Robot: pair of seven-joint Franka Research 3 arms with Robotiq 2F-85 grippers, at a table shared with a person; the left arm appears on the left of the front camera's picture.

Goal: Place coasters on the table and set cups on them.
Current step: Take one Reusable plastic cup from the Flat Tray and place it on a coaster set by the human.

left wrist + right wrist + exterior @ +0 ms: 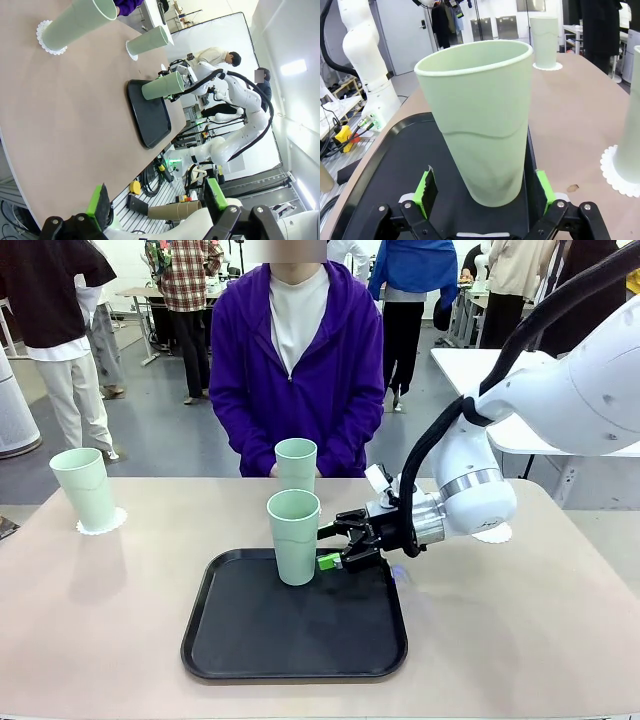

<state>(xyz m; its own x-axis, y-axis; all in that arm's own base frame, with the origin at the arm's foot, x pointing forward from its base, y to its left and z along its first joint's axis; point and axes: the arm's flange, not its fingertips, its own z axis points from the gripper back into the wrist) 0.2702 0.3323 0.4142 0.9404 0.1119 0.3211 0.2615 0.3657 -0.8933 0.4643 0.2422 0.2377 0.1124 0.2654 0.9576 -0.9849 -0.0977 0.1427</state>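
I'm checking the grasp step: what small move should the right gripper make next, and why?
Probably bring the right gripper around the cup on the tray. Its open fingers are still just short of the cup's lower part, the cup stands upright on the black tray, and a bare coaster waits beyond the arm.

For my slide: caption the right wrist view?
Open right hand nearing the mint-green cup on the black tray.

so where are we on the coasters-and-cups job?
Done: two cups stand on coasters, one far left, one in front of the person. In hand: the open right gripper is nearing the third cup, upright on the black tray, not yet closed. Left: move it to the empty coaster behind the right arm.
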